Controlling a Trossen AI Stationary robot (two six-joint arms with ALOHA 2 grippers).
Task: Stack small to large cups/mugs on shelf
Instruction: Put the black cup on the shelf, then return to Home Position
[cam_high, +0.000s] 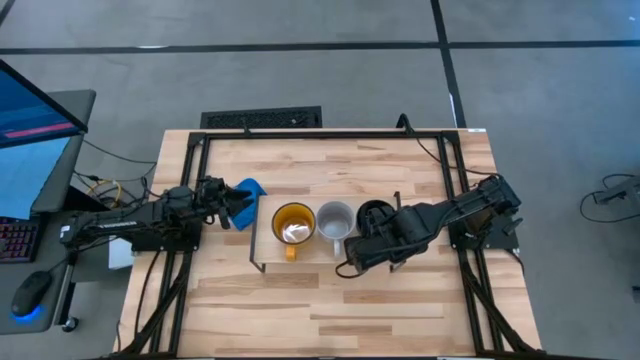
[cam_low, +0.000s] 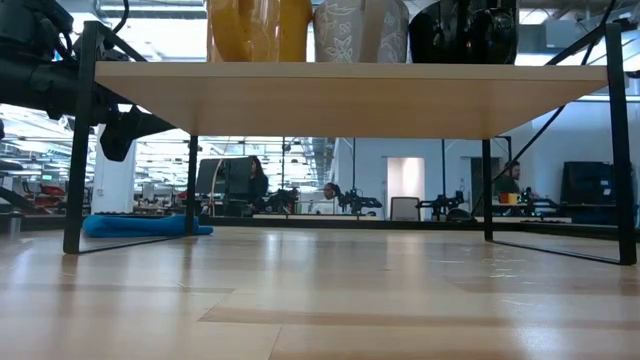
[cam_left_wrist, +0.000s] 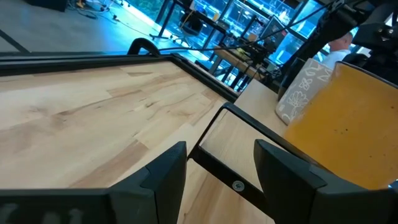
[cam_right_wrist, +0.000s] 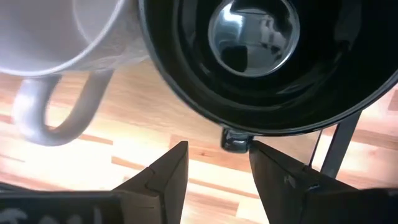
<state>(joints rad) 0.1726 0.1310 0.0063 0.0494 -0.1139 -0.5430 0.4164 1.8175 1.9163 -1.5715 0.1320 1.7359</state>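
Mugs: yellow mug (cam_high: 292, 226), grey mug (cam_high: 335, 221), black mug (cam_high: 374, 214) abreast on shelf (cam_high: 262, 252) | right end effector (cam_right_wrist: 214, 165) open, empty, above black mug | left end effector (cam_left_wrist: 217, 174) open beside shelf | Risk: you clip the black rim, toppling it.

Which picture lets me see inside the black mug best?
The right wrist view: it looks straight down into the black mug to its shiny bottom. The high view shows it small, the low view only its lower side; the left wrist view doesn't clearly show it.

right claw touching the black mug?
Looks like it. In the right wrist view, the open right claw sits at the black mug's handle, with no wood showing between the handle and the right finger.
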